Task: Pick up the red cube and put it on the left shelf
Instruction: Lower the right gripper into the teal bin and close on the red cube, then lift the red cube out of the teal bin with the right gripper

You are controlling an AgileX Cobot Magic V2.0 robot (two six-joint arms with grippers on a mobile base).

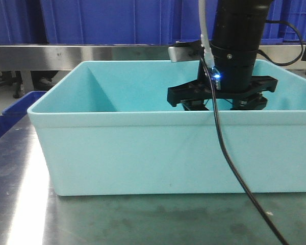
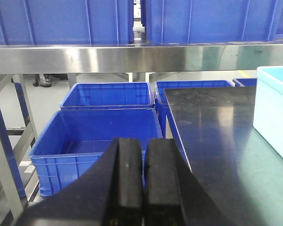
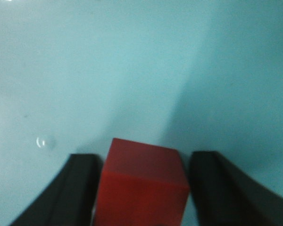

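The red cube (image 3: 141, 186) lies on the floor of the light-blue bin (image 1: 143, 153). My right gripper (image 3: 144, 188) reaches down into the bin and straddles the cube. Its jaws are open, with a thin gap still showing on the cube's right side. In the front view the bin wall hides the cube and the fingertips, and only the right arm's wrist (image 1: 234, 51) shows. My left gripper (image 2: 144, 183) is shut and empty, hovering off the table's left edge. The left shelf's brushed-steel front lip (image 2: 132, 57) runs across above it and also shows in the front view (image 1: 66, 53).
Large blue crates (image 2: 61, 21) stand on the shelf. Open blue crates (image 2: 99, 136) sit on the floor left of the dark steel tabletop (image 2: 217, 132). A black cable (image 1: 229, 158) hangs from the right arm over the bin's front wall.
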